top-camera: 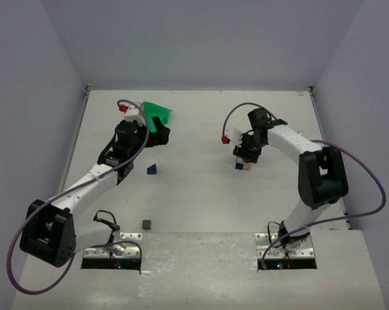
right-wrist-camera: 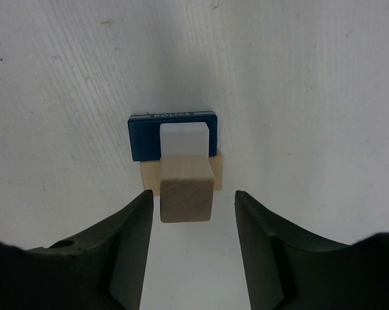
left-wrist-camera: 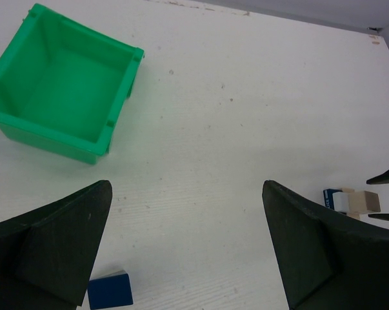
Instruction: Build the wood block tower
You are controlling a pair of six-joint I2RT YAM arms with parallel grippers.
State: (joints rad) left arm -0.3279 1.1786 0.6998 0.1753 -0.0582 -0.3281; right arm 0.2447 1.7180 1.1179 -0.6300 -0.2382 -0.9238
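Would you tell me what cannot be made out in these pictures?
Top view: the wood block tower is tiny, partly under the right gripper.
Top view: the left arm hides part of the green bin.
Left wrist view: a finger of the left gripper covers the tower's base.

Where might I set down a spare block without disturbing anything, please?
Bare white table lies between the small blue wooden wedge and the little blue-and-tan wood block tower, and again nearer, right of the dark cube. Crowded spots: the tower, flanked by the right fingers, and around the green plastic bin.

Bare table [left-wrist-camera: 233, 116] between green bin [left-wrist-camera: 52, 137] and wood block tower [left-wrist-camera: 360, 201]
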